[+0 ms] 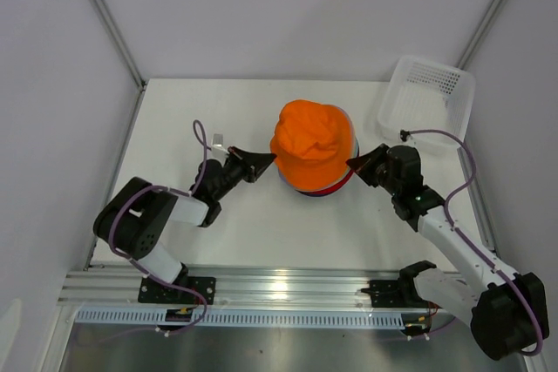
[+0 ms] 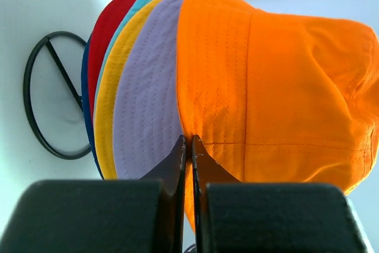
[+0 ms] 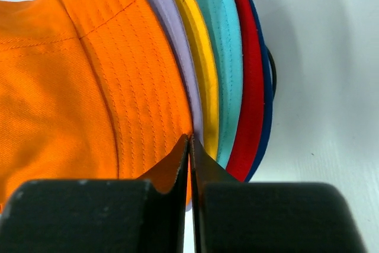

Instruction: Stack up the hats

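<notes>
Currently listed: white table, with open top left and front of the pile. Lattice basket, far right corner, well apart. Six hats nested at table centre, orange hat uppermost. My left gripper and right gripper reach low from opposite sides, both closed tight, tips at the orange brim; whether cloth is pinched, I cannot tell. Black wire frame beneath.

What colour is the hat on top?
It's the orange hat, clearest in the top external view.
</notes>
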You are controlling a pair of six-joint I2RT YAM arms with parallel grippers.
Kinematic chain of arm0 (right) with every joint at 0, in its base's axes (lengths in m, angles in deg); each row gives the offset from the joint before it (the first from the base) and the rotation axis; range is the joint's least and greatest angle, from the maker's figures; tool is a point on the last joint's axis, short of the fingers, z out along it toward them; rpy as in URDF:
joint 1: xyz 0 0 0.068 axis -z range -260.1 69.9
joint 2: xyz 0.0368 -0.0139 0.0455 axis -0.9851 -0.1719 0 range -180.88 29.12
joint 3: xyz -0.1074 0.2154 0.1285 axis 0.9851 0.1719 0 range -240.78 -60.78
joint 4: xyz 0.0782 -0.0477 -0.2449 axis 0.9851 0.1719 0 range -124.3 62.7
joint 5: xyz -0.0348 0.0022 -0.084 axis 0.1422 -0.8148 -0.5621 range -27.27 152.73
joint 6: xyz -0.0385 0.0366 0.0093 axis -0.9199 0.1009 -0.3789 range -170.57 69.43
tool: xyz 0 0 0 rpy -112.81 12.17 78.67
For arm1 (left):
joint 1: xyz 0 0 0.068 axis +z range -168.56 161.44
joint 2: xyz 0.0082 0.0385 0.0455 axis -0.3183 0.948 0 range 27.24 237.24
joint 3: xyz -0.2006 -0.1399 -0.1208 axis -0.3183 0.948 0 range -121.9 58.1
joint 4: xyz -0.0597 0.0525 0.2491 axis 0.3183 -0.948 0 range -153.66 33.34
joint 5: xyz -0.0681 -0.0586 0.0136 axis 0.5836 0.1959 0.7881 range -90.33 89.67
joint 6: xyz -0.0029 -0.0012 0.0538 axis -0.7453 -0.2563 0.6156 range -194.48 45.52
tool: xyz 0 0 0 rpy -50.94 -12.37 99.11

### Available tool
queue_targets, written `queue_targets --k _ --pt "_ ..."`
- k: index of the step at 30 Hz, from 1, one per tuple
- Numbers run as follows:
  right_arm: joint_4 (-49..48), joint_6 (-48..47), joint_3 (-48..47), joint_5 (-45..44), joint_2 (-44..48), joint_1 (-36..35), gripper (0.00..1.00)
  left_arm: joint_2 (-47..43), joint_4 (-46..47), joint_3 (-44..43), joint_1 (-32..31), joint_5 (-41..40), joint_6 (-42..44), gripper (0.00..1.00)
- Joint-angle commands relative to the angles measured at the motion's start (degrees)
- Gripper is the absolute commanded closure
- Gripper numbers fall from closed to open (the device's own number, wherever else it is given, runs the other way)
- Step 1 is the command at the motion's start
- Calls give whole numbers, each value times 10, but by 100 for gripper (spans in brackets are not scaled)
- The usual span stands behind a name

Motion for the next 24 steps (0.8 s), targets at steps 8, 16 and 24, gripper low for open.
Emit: queue_targets --k 8,16,24 --pt "105 -112 -156 -20 2 55 72 -75 -169 -48 -28 -53 142 99" --pt "30 -181 -211 91 -76 78 43 -39 -245 -91 -46 -69 190 99" --pt "-1 -222 -259 169 -187 88 38 -31 -273 -105 -46 -76 213 99"
